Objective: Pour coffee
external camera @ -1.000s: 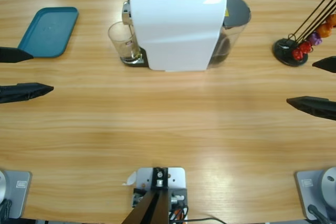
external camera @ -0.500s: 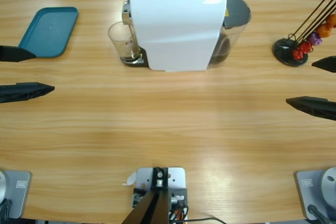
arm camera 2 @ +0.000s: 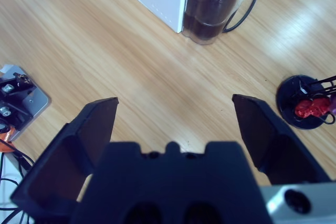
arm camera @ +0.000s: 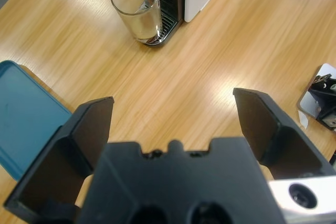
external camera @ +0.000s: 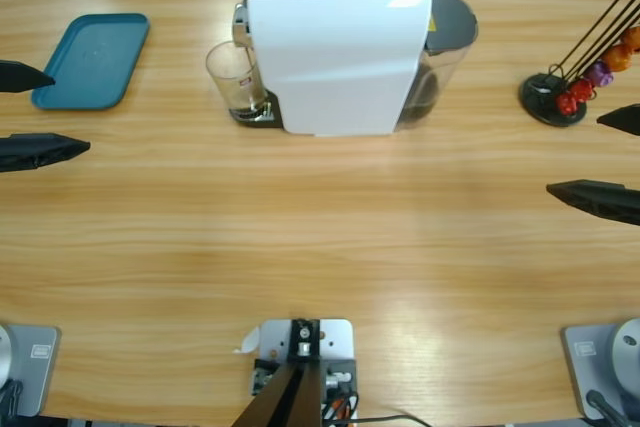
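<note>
- The glass [external camera: 236,80] stands upright on the drip tray of the white coffee machine [external camera: 335,52], at the machine's left end, on the far side of the tabletop [external camera: 320,237].
- In the left wrist view a thin stream runs into the glass [arm camera: 137,8]; the coffee [arm camera: 149,36] is only a shallow dark layer at its bottom.
- The left pincer [external camera: 35,112] hangs at the left edge, jaws spread wide and holding nothing, beside the blue tray [external camera: 92,59].
- The right pincer [external camera: 610,157] waits at the right edge, jaws likewise apart and empty, near the capsule stand [external camera: 560,97].
- The glass lies ahead of the left pincer and well apart from it; that arm is much the nearer, since the machine's body stands between the glass and the right arm.
</note>
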You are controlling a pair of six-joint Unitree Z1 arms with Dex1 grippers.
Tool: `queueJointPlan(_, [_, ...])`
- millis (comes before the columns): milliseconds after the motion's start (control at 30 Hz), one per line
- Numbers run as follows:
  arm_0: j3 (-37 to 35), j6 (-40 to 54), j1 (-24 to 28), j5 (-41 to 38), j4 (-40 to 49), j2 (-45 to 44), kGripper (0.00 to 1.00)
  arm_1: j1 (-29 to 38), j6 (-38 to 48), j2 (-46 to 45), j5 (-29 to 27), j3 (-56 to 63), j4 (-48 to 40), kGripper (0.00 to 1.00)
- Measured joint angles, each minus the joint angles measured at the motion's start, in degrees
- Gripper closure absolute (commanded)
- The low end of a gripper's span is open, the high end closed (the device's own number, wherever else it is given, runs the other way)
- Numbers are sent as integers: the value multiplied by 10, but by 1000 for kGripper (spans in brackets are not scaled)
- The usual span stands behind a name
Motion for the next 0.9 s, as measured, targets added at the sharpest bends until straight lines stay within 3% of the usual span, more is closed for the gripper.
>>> queueJointPlan(467, [-48,-47,60,13,0,3,4,0,0,0,0,0,0,23])
queueJointPlan(900, [-78,-61,72,20,0,30,4,0,0,0,0,0,0,20])
